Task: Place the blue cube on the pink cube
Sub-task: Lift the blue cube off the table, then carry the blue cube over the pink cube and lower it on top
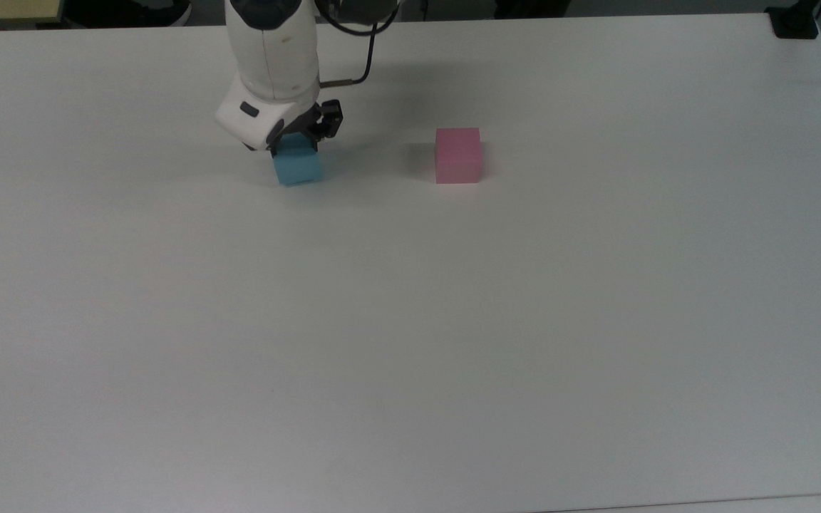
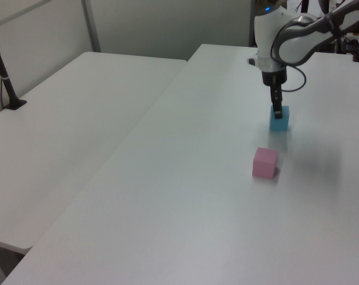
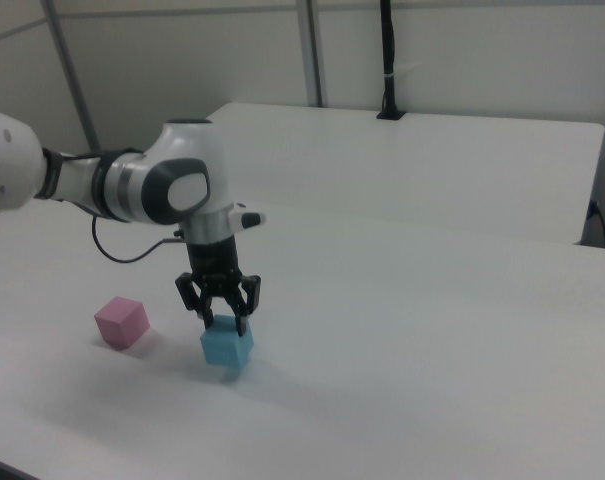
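Note:
The blue cube (image 1: 298, 167) (image 2: 279, 122) (image 3: 227, 348) is at the far side of the white table (image 1: 410, 320), left of centre in the top view. My gripper (image 1: 296, 147) (image 2: 277, 113) (image 3: 224, 324) points straight down over it, its fingers closed on the cube's upper part. In the right view the cube looks slightly tilted, with a shadow under it. The pink cube (image 1: 458, 155) (image 2: 265, 162) (image 3: 121, 321) stands alone on the table, about two cube widths to the top view's right of the blue one.
A black clamp (image 1: 795, 21) sits on the table's far right corner in the top view. A second white table (image 2: 66, 124) adjoins on the left view's left, with a black post (image 2: 4, 77) at its edge. A black cable (image 1: 364, 50) loops off the arm.

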You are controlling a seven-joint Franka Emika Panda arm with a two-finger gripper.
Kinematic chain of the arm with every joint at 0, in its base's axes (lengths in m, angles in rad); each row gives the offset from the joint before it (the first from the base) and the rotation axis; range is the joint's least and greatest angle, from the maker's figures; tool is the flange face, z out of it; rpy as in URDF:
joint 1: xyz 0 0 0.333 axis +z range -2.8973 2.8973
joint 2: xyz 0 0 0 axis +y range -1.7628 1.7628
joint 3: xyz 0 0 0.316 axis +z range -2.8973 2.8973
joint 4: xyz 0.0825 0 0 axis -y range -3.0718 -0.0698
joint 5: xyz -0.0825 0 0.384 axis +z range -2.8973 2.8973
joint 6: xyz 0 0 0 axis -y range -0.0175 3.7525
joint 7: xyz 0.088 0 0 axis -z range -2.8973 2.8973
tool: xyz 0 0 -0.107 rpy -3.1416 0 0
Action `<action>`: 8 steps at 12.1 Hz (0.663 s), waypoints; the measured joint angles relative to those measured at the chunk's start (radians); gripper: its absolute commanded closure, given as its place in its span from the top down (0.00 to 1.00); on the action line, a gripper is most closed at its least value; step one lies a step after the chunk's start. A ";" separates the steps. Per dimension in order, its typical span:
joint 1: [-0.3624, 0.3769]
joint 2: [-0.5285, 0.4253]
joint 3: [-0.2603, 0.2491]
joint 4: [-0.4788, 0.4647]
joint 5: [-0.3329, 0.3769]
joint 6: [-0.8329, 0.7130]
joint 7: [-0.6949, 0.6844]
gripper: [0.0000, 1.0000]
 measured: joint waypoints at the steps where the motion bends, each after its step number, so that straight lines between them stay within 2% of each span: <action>1: 0.000 -0.024 0.000 0.037 0.000 -0.073 0.001 0.19; 3: 0.006 -0.059 0.002 0.151 0.000 -0.216 0.039 0.19; 5: 0.009 -0.071 0.038 0.234 0.001 -0.291 0.091 0.20; 8: 0.021 -0.066 0.172 0.251 0.002 -0.302 0.269 0.20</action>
